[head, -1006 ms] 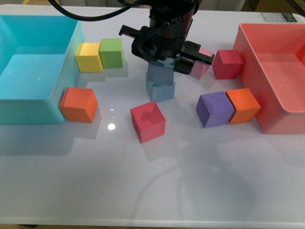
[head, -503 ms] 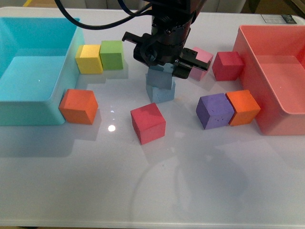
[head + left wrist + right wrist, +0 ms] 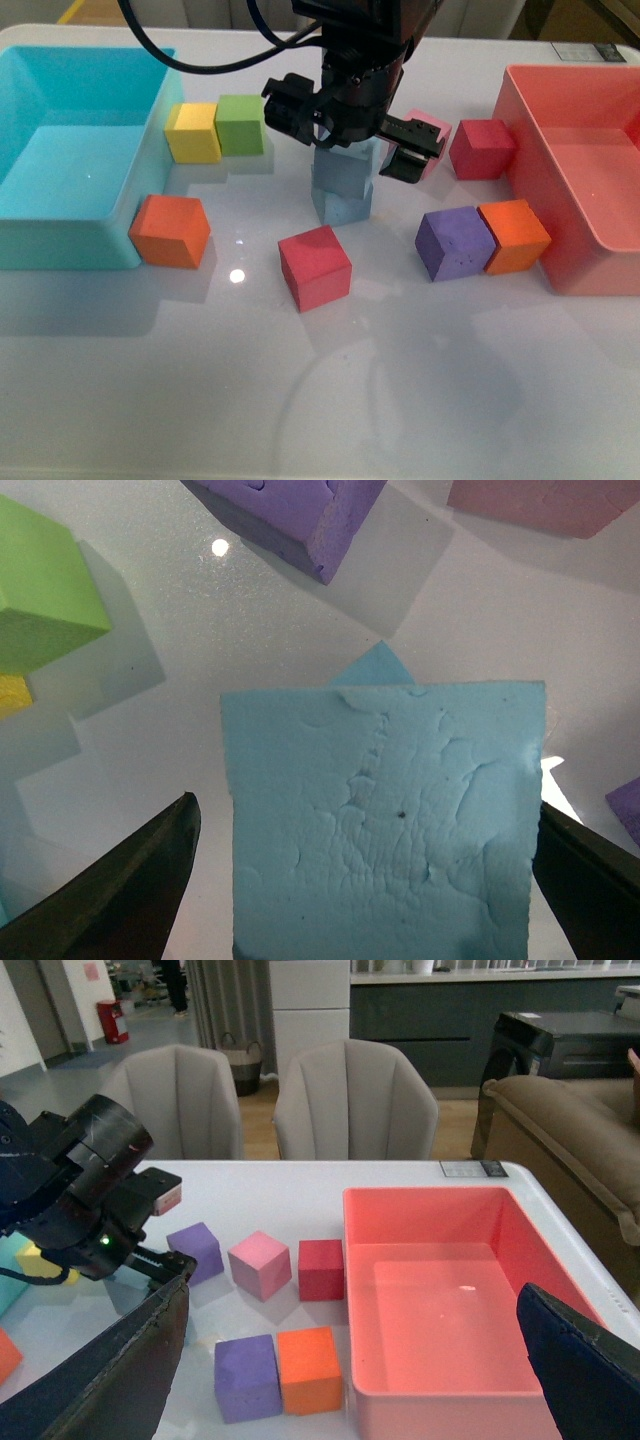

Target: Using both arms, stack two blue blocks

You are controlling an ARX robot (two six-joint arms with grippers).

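A glossy white table is seen with two grey chairs and a dark cabinet behind it. The left gripper is held directly over the two stacked sky-blue foam cubes, its jaws spread wide and clear of the upper cube's sides; in the left wrist view the lower cube is hidden except for one corner. The right gripper is cut off to two dark finger edges, set wide apart and empty, raised well away from the stack. A white label behind the coral plastic bin cannot be read. No other writing can be made out.
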